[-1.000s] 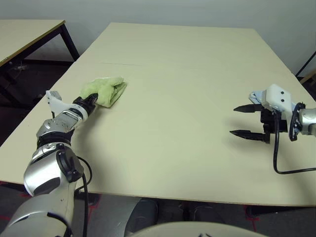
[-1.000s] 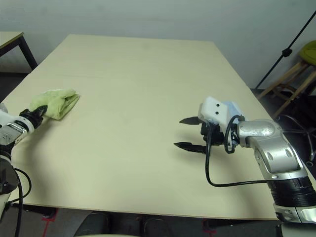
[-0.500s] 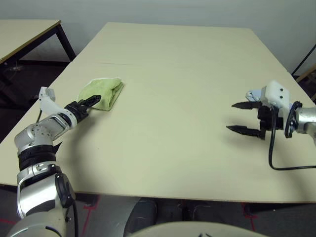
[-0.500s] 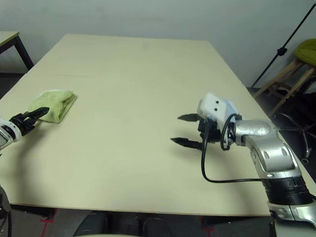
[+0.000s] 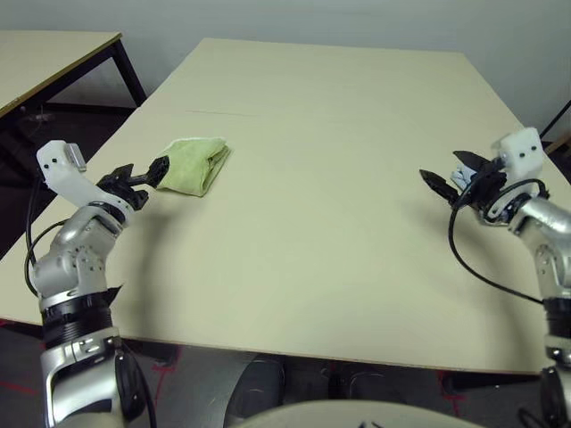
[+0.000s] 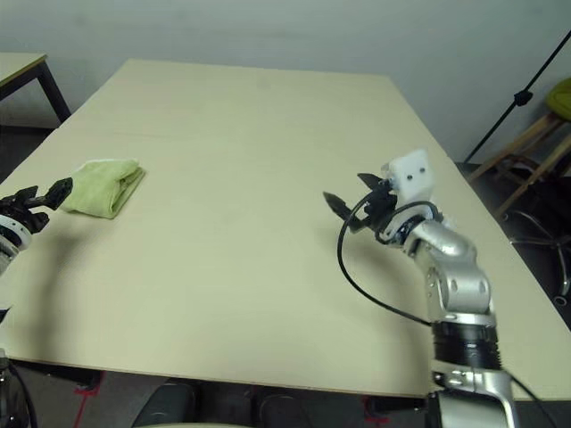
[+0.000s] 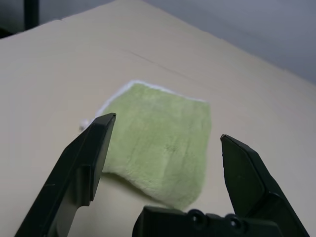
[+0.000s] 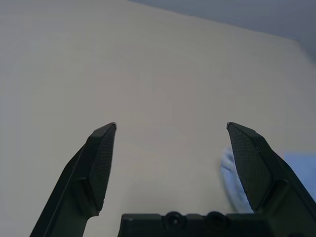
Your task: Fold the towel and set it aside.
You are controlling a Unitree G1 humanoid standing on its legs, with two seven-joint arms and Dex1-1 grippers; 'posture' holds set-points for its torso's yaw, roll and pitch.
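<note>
On the left side of the cream tabletop [image 5: 294, 241], well in from its far edge, you have the lime-green terry towel [image 5: 189, 168] lying folded into a compact pad. White edging shows along part of its border, and the folded layers show along the side facing the middle of the table. Your left gripper [image 7: 169, 125] is just beside it — jaws spread wide, nothing held between them. From the head, one black finger overlaps the towel's near corner (whether it actually touches the cloth, you cannot tell from these views).

Over on the right side, your right gripper [image 8: 171, 123] also has its jaws wide apart and empty. The light blue cloth [image 5: 463, 176] lies by that gripper, partly hidden behind its fingers; the right wrist view catches it beyond one finger, outside the gap — so you don't have hold of it. Past the table's left edge, you can see a second table [image 5: 53, 58] with dark legs, and off to the right stands a green-seated stool [image 6: 560, 98] with wooden legs.
</note>
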